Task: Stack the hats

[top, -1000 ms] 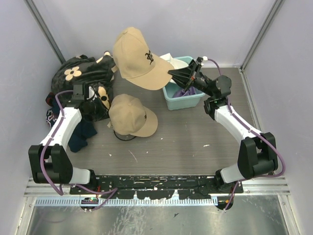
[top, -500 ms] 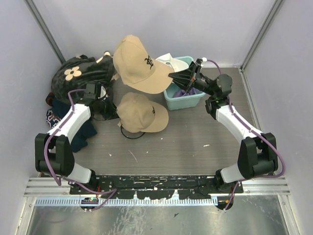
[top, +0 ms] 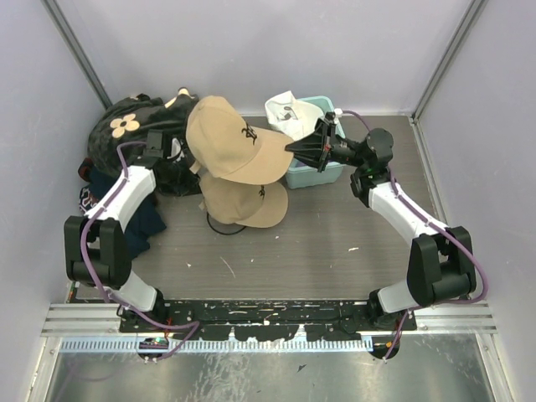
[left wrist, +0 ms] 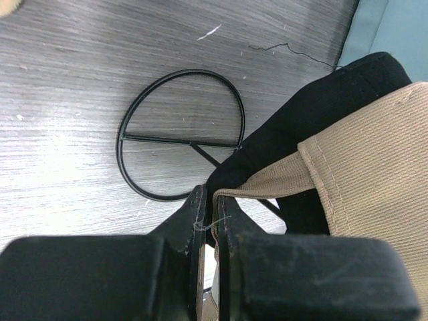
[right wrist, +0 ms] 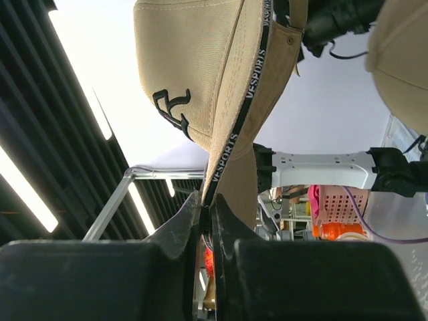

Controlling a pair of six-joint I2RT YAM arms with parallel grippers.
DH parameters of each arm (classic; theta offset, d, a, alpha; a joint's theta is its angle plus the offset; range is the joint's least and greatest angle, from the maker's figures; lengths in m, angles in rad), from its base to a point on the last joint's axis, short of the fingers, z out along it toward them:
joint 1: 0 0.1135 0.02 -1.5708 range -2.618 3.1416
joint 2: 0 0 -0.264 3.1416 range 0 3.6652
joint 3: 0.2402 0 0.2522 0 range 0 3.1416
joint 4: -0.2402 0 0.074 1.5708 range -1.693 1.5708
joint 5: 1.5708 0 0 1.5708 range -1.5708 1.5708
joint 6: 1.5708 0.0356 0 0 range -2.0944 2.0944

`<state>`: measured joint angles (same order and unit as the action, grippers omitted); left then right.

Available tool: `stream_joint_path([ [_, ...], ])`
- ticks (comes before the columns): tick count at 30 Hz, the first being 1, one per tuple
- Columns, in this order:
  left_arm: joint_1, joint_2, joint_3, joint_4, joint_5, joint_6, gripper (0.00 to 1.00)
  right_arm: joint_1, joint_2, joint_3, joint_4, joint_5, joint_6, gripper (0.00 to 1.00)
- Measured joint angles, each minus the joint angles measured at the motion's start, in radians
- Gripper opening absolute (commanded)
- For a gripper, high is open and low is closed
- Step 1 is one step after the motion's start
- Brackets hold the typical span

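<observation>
My right gripper [top: 291,146] is shut on the brim edge of a tan hat [top: 230,138] and holds it in the air, just above a second tan hat [top: 247,201] on the table. In the right wrist view the held tan hat [right wrist: 200,73] rises from the shut gripper [right wrist: 206,200], its black logo showing. My left gripper [left wrist: 208,200] is shut on the back edge of the lower tan hat [left wrist: 368,167], with a black hat [left wrist: 314,114] showing beneath it. From above, the left gripper [top: 180,163] sits at that hat's left side. A white hat [top: 289,113] rests on the teal bin.
The teal bin [top: 322,173] stands at the back right of centre. Black fabric with tan flowers [top: 134,126] and dark navy clothing [top: 142,226] are piled at the left. A black wire ring stand [left wrist: 180,134] lies on the table by the lower hats.
The right gripper has carried its tan hat down until it hangs over the lower one. The left gripper has dragged the lower tan hat to the right and farther back.
</observation>
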<state>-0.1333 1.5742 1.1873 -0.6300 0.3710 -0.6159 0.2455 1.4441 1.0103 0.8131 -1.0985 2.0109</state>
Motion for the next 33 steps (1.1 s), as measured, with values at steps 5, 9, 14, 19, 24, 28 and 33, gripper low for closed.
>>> stream_joint_path([
  [5,0.024,0.026,0.033,-0.016,0.021,0.029,0.12,0.011,0.008,-0.066,0.005,-0.014,-0.019,0.01],
  [9,0.033,0.054,0.056,-0.026,0.046,0.045,0.11,0.022,0.050,-0.134,0.067,-0.016,-0.016,0.01],
  [14,0.035,0.078,0.072,-0.027,0.073,0.057,0.10,0.047,0.122,-0.185,0.124,-0.013,-0.012,0.01],
  [19,0.036,0.089,0.081,-0.027,0.088,0.064,0.09,0.066,0.183,-0.226,0.232,-0.010,0.002,0.01],
  [24,0.037,0.089,0.081,-0.028,0.091,0.065,0.08,0.066,0.245,-0.273,0.342,-0.003,0.018,0.01],
  [28,0.037,0.089,0.081,-0.030,0.092,0.066,0.08,0.059,0.268,-0.295,0.360,-0.003,-0.002,0.01],
  [33,0.039,0.090,0.081,-0.031,0.092,0.072,0.07,0.023,0.257,-0.300,0.272,-0.037,-0.152,0.01],
])
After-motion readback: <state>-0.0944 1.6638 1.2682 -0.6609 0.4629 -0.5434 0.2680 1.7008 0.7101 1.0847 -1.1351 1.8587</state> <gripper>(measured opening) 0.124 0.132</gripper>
